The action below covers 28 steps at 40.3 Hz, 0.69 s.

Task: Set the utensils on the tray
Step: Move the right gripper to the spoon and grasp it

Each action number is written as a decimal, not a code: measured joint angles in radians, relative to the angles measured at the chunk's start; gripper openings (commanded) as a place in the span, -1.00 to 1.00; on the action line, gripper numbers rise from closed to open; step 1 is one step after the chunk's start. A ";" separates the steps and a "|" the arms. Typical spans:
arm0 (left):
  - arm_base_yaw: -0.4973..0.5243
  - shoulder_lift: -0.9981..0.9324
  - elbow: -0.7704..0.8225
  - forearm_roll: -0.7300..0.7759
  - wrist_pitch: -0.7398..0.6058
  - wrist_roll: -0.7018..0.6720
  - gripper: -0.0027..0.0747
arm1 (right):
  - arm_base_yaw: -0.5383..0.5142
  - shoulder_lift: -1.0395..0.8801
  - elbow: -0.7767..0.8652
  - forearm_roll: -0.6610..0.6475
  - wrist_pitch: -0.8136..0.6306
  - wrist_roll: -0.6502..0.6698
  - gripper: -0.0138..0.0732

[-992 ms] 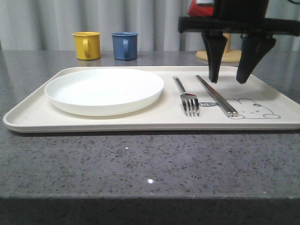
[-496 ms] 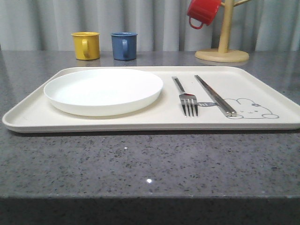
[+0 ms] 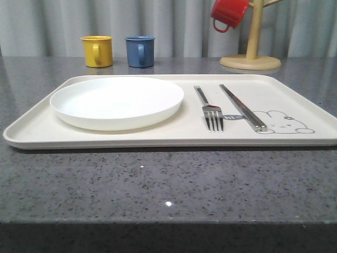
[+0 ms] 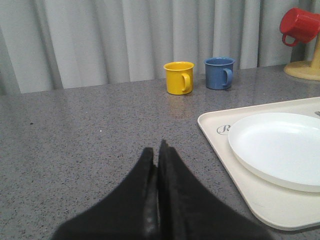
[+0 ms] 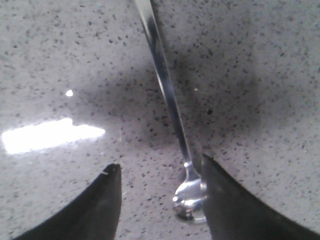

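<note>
The cream tray (image 3: 47,113) lies across the table with a white plate (image 3: 117,101) on its left part. A silver fork (image 3: 210,112) and a pair of metal chopsticks (image 3: 242,108) lie side by side on its right part, beside the bunny drawing. In the right wrist view a long-handled spoon (image 5: 170,100) lies on the grey counter, its bowl (image 5: 189,200) between the fingers of my open right gripper (image 5: 160,172), close to one fingertip. My left gripper (image 4: 157,150) is shut with nothing in it, over bare counter beside the tray (image 4: 220,140).
A yellow mug (image 3: 97,50) and a blue mug (image 3: 140,51) stand behind the tray. A red mug (image 3: 228,13) hangs on a wooden mug tree (image 3: 251,52) at the back right. Bare speckled counter stretches in front of the tray.
One second ago my right gripper hung open over the chopsticks on the tray; it has since left the front view. The fork, chopsticks and plate have stayed in place.
</note>
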 measured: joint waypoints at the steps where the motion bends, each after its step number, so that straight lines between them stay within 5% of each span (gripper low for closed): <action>1: 0.000 0.000 0.000 0.000 0.000 0.000 -0.98 | 0.000 0.006 0.000 -0.008 0.000 0.000 0.22; 16: 0.000 0.000 0.000 0.000 0.000 0.000 -0.98 | 0.000 0.081 0.000 -0.021 -0.019 0.000 0.16; 28: 0.000 0.000 0.000 0.000 0.000 0.000 -0.98 | 0.000 0.088 0.000 -0.021 -0.015 0.000 -0.70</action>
